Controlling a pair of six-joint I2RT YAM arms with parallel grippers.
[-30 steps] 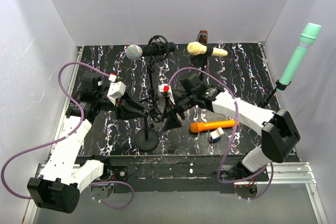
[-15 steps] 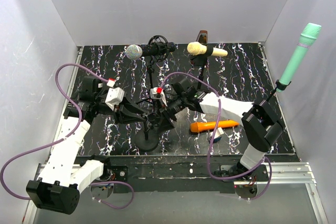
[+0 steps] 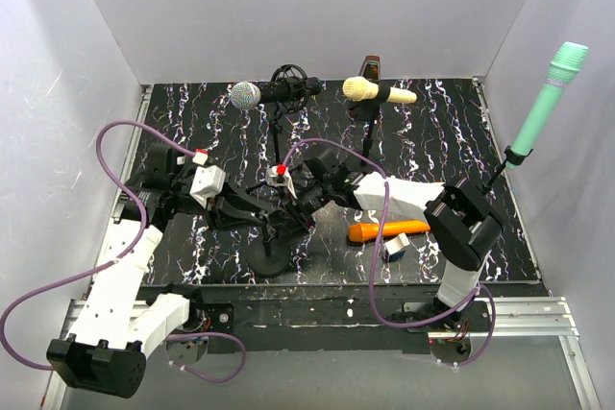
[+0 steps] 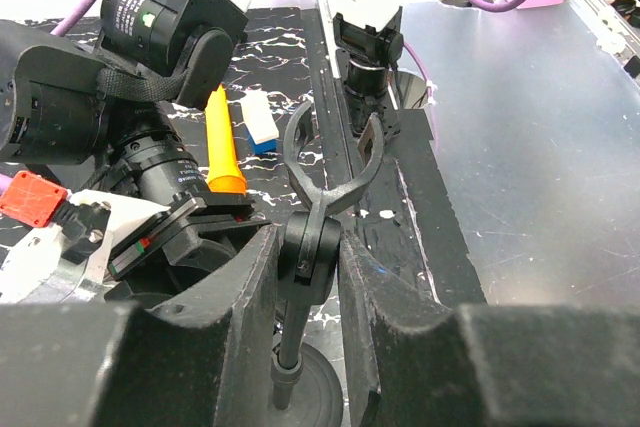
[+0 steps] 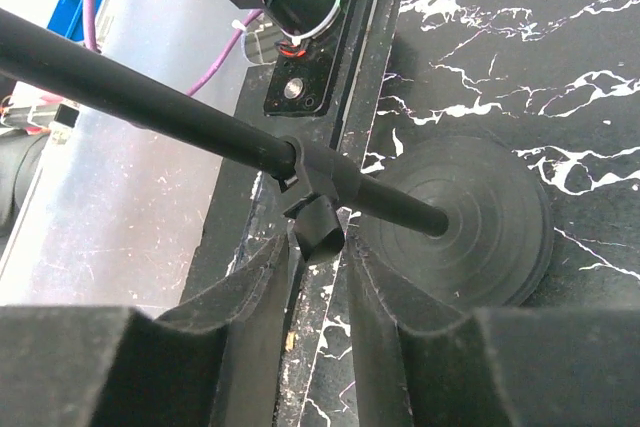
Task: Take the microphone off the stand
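A black stand (image 3: 272, 237) with a round base (image 3: 267, 259) stands near the table's front edge. Its forked clip (image 4: 330, 162) is empty. My left gripper (image 3: 264, 216) (image 4: 308, 257) is shut on the swivel joint (image 4: 310, 247) just under that clip. An orange microphone (image 3: 389, 230) (image 4: 222, 147) lies flat on the table to the right of the stand. My right gripper (image 3: 288, 221) (image 5: 320, 247) reaches in from the right, lower on the pole (image 5: 150, 97). Its fingers closely flank a small black clamp tab (image 5: 320, 230); whether they press on it does not show.
At the back, a silver-headed microphone (image 3: 246, 94), a round black mount (image 3: 291, 79) and a yellow microphone (image 3: 378, 92) sit on stands. A green microphone (image 3: 548, 103) rises at the right wall. A small white and blue block (image 3: 394, 247) lies beside the orange microphone.
My right arm has swung left to the stand and its jaws have narrowed around the clamp tab. The left gripper has kept its hold and shifted slightly.
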